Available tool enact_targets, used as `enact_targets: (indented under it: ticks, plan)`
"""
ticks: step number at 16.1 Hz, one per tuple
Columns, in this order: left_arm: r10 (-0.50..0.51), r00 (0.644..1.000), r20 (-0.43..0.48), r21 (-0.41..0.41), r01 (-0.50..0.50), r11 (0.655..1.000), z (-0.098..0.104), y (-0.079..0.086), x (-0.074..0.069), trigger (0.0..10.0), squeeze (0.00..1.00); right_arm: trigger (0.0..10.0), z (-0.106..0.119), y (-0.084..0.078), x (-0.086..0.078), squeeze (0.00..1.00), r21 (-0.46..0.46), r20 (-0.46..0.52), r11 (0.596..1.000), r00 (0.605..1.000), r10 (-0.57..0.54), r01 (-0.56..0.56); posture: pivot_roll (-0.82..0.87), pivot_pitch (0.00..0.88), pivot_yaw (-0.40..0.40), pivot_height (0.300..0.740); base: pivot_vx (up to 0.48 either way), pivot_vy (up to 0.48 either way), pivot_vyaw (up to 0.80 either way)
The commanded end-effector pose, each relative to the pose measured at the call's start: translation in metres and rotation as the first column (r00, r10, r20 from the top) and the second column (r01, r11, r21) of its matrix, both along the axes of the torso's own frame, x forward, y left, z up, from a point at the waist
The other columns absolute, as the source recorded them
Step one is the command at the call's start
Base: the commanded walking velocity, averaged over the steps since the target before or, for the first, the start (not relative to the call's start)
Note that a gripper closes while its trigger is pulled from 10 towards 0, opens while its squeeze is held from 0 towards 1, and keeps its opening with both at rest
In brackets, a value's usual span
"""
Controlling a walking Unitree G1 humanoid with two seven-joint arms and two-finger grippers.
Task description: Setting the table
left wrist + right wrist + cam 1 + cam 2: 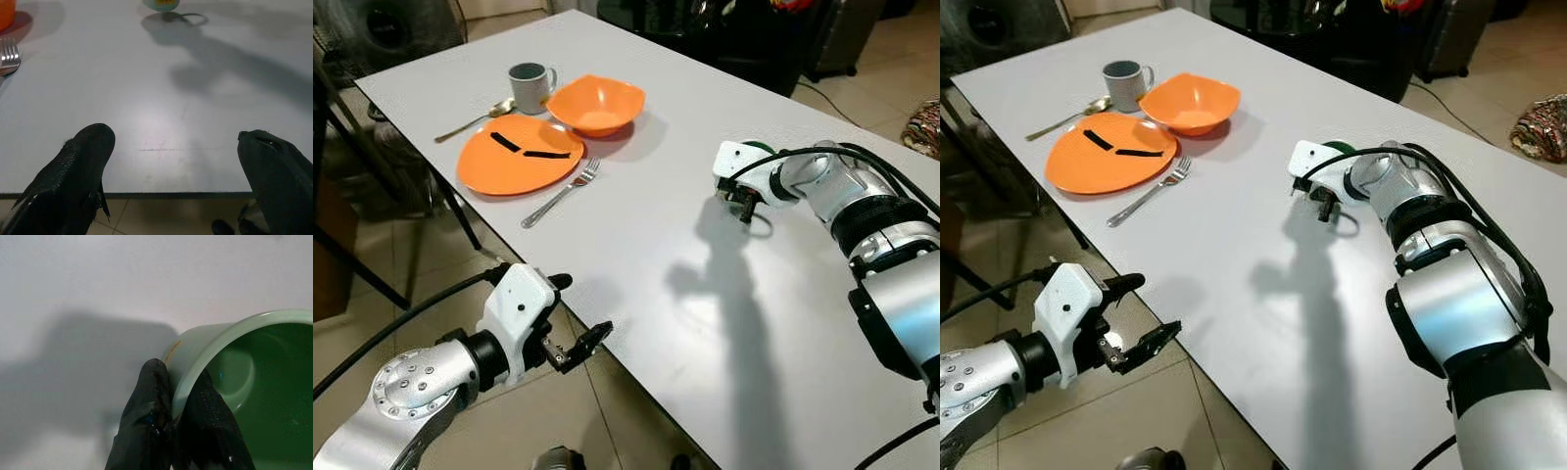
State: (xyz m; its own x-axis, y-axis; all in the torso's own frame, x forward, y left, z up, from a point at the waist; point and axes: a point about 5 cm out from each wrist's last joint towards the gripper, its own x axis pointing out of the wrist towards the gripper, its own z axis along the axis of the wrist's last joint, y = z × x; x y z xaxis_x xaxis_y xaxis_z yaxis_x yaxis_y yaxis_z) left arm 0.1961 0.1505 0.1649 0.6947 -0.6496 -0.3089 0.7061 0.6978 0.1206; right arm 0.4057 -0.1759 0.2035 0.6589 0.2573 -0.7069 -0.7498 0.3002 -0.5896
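The right gripper (178, 418) pinches the rim of a green cup (244, 367) above the table (705, 323), mid-table and well apart from the plate (519, 157). The left gripper (570, 328) hangs spread wide at the table's near edge. No writing is legible.

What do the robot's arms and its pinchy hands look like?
Both arms are shiny silver tubes with black bands at the joints and black cables running along them. Each wrist ends in a white block. The left gripper and right gripper each have two long black fingers.
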Motion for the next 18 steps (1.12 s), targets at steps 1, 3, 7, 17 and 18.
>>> enact_targets:
  ticks: [1,3,7,17,18]
  plan:
    - [-0.004,1.000,0.002,0.010,0.004,1.000,0.000,-0.001,-0.003,10.0,0.00,10.0,0.010,0.003,0.002,0.00,-0.028,0.006,0.999,1.000,0.028,-0.028,-0.07,0.122,0.005,0.740,0.000,0.000,0.00]
    - [-0.003,1.000,0.004,0.010,0.003,1.000,0.001,-0.002,-0.002,10.0,0.00,10.0,0.010,0.003,0.002,0.01,-0.031,0.005,0.999,1.000,0.029,-0.029,-0.07,0.121,0.004,0.740,0.000,0.000,0.00]
    - [-0.013,1.000,0.001,0.009,0.013,1.000,0.002,-0.004,-0.003,10.0,0.00,10.0,0.015,0.007,0.003,0.96,-0.022,0.012,0.999,0.999,0.044,-0.044,-0.07,0.116,0.007,0.740,0.000,0.000,0.00]
    - [0.031,0.998,0.062,0.004,-0.031,0.999,0.008,0.000,0.011,10.0,0.00,10.0,0.053,0.005,0.006,0.22,0.058,0.092,0.994,0.992,0.089,-0.095,-0.06,0.035,0.007,0.740,0.000,0.000,0.00]
    - [0.042,0.997,0.071,0.003,-0.042,0.999,0.009,0.001,0.013,10.0,0.00,10.0,0.058,0.004,0.006,0.00,0.082,0.110,0.992,0.990,0.086,-0.095,-0.06,0.035,0.007,0.740,0.000,0.000,0.00]
